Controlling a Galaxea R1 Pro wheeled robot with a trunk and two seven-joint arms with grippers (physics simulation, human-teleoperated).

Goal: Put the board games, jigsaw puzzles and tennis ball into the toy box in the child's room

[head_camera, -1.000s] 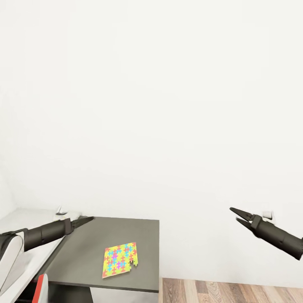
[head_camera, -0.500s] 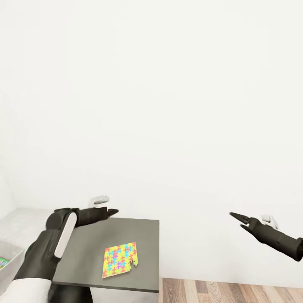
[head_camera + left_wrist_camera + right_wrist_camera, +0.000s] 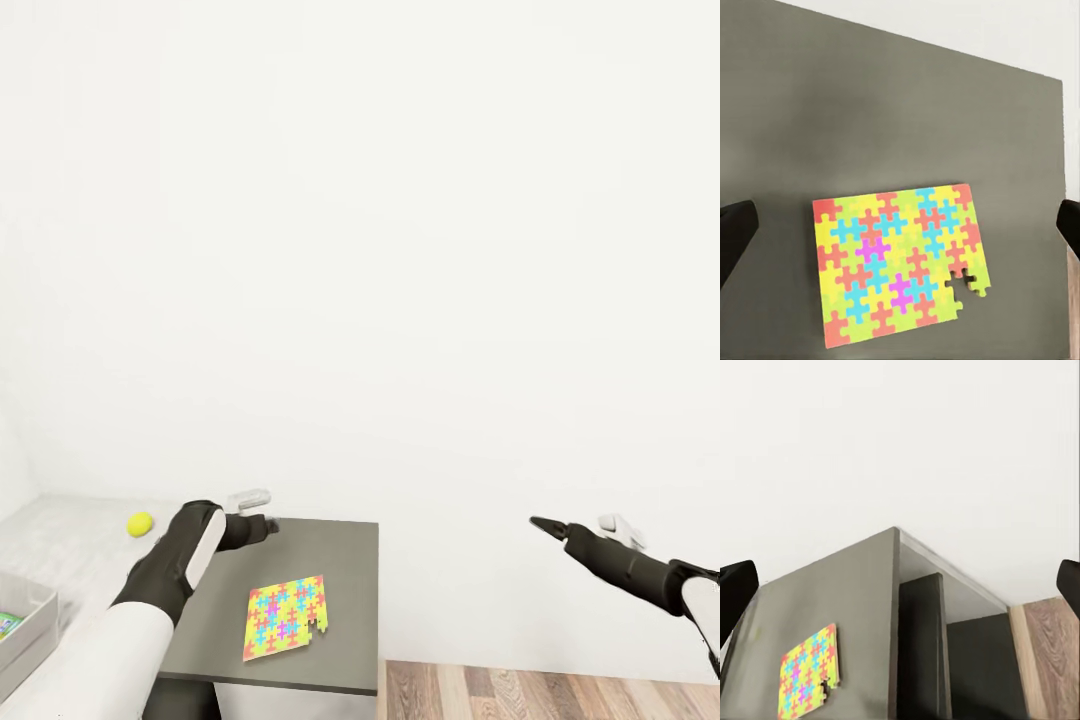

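Observation:
A multicoloured jigsaw puzzle (image 3: 285,617) (image 3: 900,262) (image 3: 808,669) lies flat on the dark grey end of the table (image 3: 330,560), with a notch in one corner. My left gripper (image 3: 266,524) (image 3: 900,229) hangs above the puzzle, pointing down at it, open and holding nothing. The tennis ball (image 3: 140,524) rests on the white table top, left of that arm. The toy box (image 3: 28,612) shows at the left edge with a bit of green inside. My right gripper (image 3: 540,522) (image 3: 900,592) hovers off the table's right end, open and empty.
A plain white wall (image 3: 400,250) rises right behind the table. Wood plank floor (image 3: 550,692) lies past the table's right end. Under the grey top, the right wrist view shows dark upright panels (image 3: 919,652).
My left arm has swung right and turned its gripper down over the grey surface, uncovering the ball and the toy box. The right gripper has edged slightly left. The puzzle has not moved.

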